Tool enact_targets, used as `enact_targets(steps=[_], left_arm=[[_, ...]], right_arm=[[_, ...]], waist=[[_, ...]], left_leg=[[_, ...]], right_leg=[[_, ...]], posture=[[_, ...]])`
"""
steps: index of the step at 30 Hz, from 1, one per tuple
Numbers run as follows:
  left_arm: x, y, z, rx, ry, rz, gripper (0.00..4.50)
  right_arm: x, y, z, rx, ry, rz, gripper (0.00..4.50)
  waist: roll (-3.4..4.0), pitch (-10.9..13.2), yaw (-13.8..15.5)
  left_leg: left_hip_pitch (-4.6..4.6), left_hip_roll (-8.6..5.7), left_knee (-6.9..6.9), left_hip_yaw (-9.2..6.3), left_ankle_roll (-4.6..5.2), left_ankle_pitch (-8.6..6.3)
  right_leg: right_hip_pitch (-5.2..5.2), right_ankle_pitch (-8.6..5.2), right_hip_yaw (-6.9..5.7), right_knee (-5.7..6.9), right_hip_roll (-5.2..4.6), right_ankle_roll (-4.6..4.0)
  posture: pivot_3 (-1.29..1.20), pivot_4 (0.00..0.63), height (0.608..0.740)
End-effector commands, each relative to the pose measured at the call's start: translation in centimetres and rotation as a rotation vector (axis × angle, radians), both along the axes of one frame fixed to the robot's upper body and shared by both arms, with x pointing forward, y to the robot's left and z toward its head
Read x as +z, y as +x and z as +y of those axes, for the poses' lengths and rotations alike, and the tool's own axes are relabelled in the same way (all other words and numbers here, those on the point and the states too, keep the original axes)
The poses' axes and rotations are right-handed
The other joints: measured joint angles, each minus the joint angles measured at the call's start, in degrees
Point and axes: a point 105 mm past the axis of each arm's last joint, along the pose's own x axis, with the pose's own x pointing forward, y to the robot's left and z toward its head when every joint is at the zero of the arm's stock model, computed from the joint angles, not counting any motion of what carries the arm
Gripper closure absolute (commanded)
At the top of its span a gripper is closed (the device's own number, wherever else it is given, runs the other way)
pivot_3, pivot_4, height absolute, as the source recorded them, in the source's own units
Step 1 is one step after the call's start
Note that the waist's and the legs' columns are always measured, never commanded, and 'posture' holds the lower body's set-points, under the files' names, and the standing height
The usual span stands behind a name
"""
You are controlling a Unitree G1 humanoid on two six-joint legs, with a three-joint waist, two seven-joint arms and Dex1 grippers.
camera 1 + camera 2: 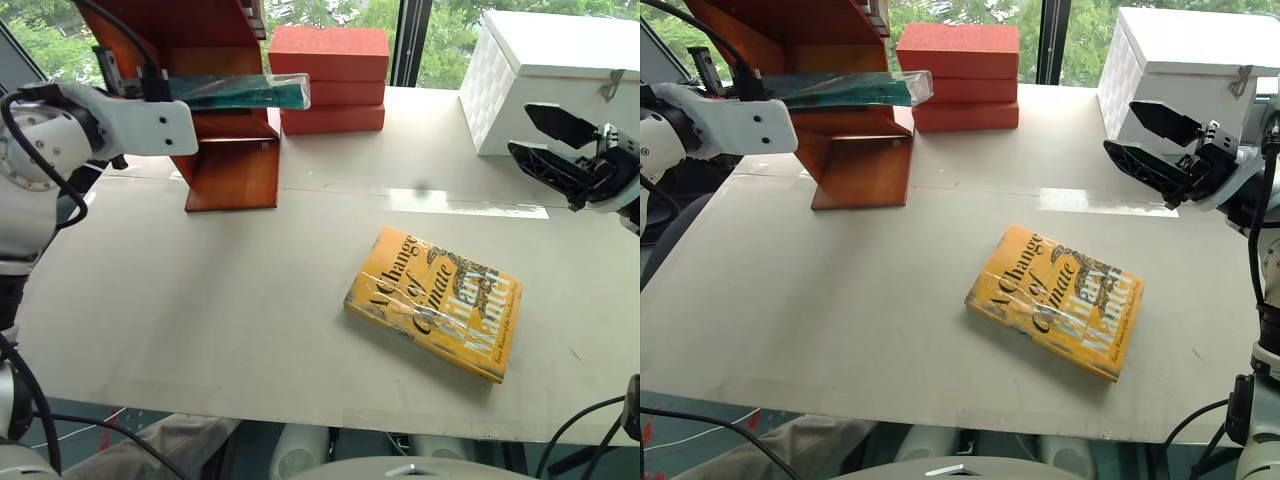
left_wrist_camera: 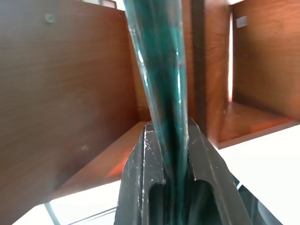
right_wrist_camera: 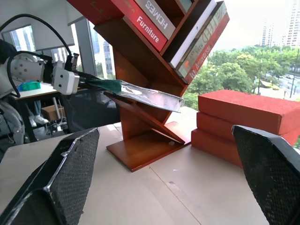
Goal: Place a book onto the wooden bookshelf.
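against the wooden bookshelf (image 1: 225, 150), at its lower slanted opening, the book (image 1: 245, 92) hangs level in the air, a thin teal slab in shiny, crinkled clear wrap that catches the light along its edge. its far end pokes out past the shelf's side toward the stack of orange-red boxes (image 1: 333, 78) just beside the shelf, while its near end is clamped between the two black fingers of the left gripper (image 2: 174, 176); in the left wrist view the fingers press flat on both faces of the wrapped cover, with reddish-brown panels of the shelf close on either side. the shelf is polished wood with slanted sides, and the right wrist view shows several books leaning in its upper compartments. well away from the shelf, across the table (image 1: 200, 320), the right gripper (image 1: 553, 150) hovers in front of the white chest (image 1: 560, 70) with its fingers spread wide and nothing between them. between that gripper and the shelf, nearer the table's front edge, a yellow-orange book (image 1: 435, 300) with white lettering lies flat.
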Motion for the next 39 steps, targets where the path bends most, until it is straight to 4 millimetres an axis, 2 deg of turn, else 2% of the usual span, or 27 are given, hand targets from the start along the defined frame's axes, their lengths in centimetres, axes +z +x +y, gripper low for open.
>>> enact_targets(steps=[1,3,5,7,8,10,13,14,15,22,25,27,30,32,34,36,38,39], left_arm=[[1.6,-0.4,1.1,0.033,-0.012,-0.040,4.47],[1.2,-0.2,1.3,0.037,-0.011,-0.029,4.47],[0.9,0.1,1.5,0.046,-0.006,-0.021,3.88],[0.9,0.3,1.7,0.054,-0.010,-0.023,3.15],[0.9,0.3,1.7,0.059,-0.010,-0.026,2.59],[0.9,0.4,2.4,0.090,-0.018,-0.032,1.97],[0.6,0.4,3.5,0.134,-0.030,-0.028,0.48],[0.5,0.3,3.6,0.140,-0.034,-0.030,0.28],[0.6,0.3,3.7,0.144,-0.040,-0.037,0.12],[1.7,-0.7,3.8,0.139,-0.141,-0.147,0.12],[2.2,-1.8,2.3,0.049,-0.185,-0.252,0.12],[1.4,-2.9,0.8,-0.039,-0.244,-0.302,0.12],[-1.5,-4.8,-1.8,-0.189,-0.404,-0.288,0.12],[-5.1,-5.5,-3.8,-0.273,-0.603,-0.147,0.12],[-10.7,-6.4,-6.1,-0.289,-0.930,0.096,0.12],[-13.8,-7.4,-7.5,-0.280,-1.115,0.233,0.12],[-17.1,-8.6,-8.5,-0.248,-1.201,0.395,0.12],[-18.4,-8.9,-8.3,-0.205,-1.261,0.421,0.12]], right_arm=[[0.7,-0.4,0.1,-0.026,-0.033,-0.031,0.00],[0.5,-0.4,0.0,-0.029,-0.043,-0.030,0.00],[0.4,-0.5,0.1,-0.033,-0.051,-0.030,0.00],[0.3,-0.6,0.0,-0.037,-0.052,-0.029,0.00],[0.3,-0.6,0.0,-0.039,-0.054,-0.029,0.00],[0.2,-0.6,-0.2,-0.046,-0.056,-0.028,0.00],[0.2,-0.6,-0.5,-0.063,-0.057,-0.031,0.00],[0.2,-0.5,-0.6,-0.065,-0.056,-0.031,0.00],[0.2,-0.5,-0.6,-0.067,-0.056,-0.031,0.00],[-0.3,-0.3,-0.9,-0.078,-0.060,-0.029,0.00],[-0.7,-0.3,-1.6,-0.103,-0.058,-0.020,0.00],[-1.1,-0.2,-3.0,-0.164,-0.026,-0.008,0.00],[-3.0,-0.8,-4.8,-0.234,-0.030,0.027,0.00],[-4.9,-1.3,-5.2,-0.253,-0.061,0.060,0.00],[-8.0,-1.9,-5.6,-0.289,-0.128,0.103,0.00],[-11.0,-2.7,-6.3,-0.320,-0.178,0.146,0.00],[-13.8,-3.7,-6.9,-0.348,-0.235,0.182,0.00],[-15.2,-4.4,-7.3,-0.359,-0.267,0.207,0.00]], waist=[[0.00,0.00,-0.28],[0.00,0.00,-0.58],[0.00,0.00,-0.81],[0.00,0.00,-0.88],[0.00,0.00,-0.85],[0.00,0.00,-0.75],[0.00,0.00,-0.73],[0.00,0.00,-0.73],[0.00,0.00,-0.72],[-0.01,0.00,-0.77],[-0.01,-0.01,-0.71],[-0.01,-0.01,-0.57],[-0.01,-0.03,-0.22],[-0.01,-0.08,0.15],[0.08,-0.14,0.44],[0.22,-0.36,0.57],[0.16,-0.31,0.59],[0.26,-0.36,0.61]], left_leg=[[0.00,0.01,0.00,0.00,0.00,0.00],[0.01,0.01,0.00,0.01,0.00,0.00],[0.02,0.01,0.00,0.03,0.01,0.00],[0.02,0.01,0.00,0.04,0.01,0.00],[0.02,0.01,0.00,0.03,0.01,0.00],[0.01,0.01,0.00,0.03,0.01,0.00],[0.00,0.00,0.01,0.03,0.01,0.00],[0.00,0.00,0.00,0.03,0.01,0.00],[0.00,0.00,0.01,0.02,0.01,0.00],[0.00,0.01,0.00,0.03,0.01,0.00],[0.00,0.01,0.00,0.02,0.01,0.00],[-0.03,0.01,0.00,-0.03,0.00,0.00],[-0.06,0.00,0.02,-0.05,0.00,0.00],[-0.08,0.00,-0.02,-0.06,0.00,0.00],[-0.05,0.00,0.03,-0.02,0.00,0.00],[0.10,0.00,0.01,0.00,0.01,-0.01],[0.20,0.00,0.00,-0.03,0.12,-0.08],[0.25,0.00,0.03,-0.05,0.19,-0.12]], right_leg=[[0.00,0.00,0.00,0.02,0.01,0.00],[0.00,0.00,0.01,0.02,0.01,0.00],[0.00,0.00,0.03,0.04,0.01,0.00],[0.00,0.00,0.04,0.05,0.01,0.00],[0.00,0.00,0.03,0.06,0.02,0.00],[0.00,0.00,0.02,0.05,0.02,0.00],[0.00,0.00,0.02,0.06,0.01,0.01],[0.00,0.00,0.02,0.06,0.01,0.01],[0.00,0.00,0.02,0.06,0.01,0.01],[0.00,0.00,0.04,0.07,-0.01,0.01],[0.00,0.00,-0.01,0.12,-0.13,0.01],[0.00,0.01,-0.02,0.13,-0.37,0.01],[0.01,0.01,0.01,0.14,-0.55,0.01],[0.01,0.01,0.00,0.07,-0.59,0.01],[0.02,0.01,0.02,0.03,-0.62,0.01],[0.17,0.01,0.04,0.00,-0.66,0.02],[0.31,0.01,0.00,-0.02,-0.64,0.01],[0.31,0.01,0.00,0.09,-0.63,0.00]], posture=[[0.00,0.150,0.740],[0.00,0.150,0.740],[0.00,0.150,0.740],[0.00,0.150,0.740],[0.00,0.150,0.740],[0.00,0.150,0.740],[0.00,0.150,0.740],[0.00,0.150,0.740],[0.00,0.150,0.740],[0.00,0.150,0.740],[0.00,0.150,0.740],[0.00,0.150,0.740],[0.00,0.150,0.740],[0.00,0.150,0.740],[0.00,0.150,0.740],[0.00,0.150,0.740],[0.00,0.150,0.740],[0.00,0.150,0.740]])
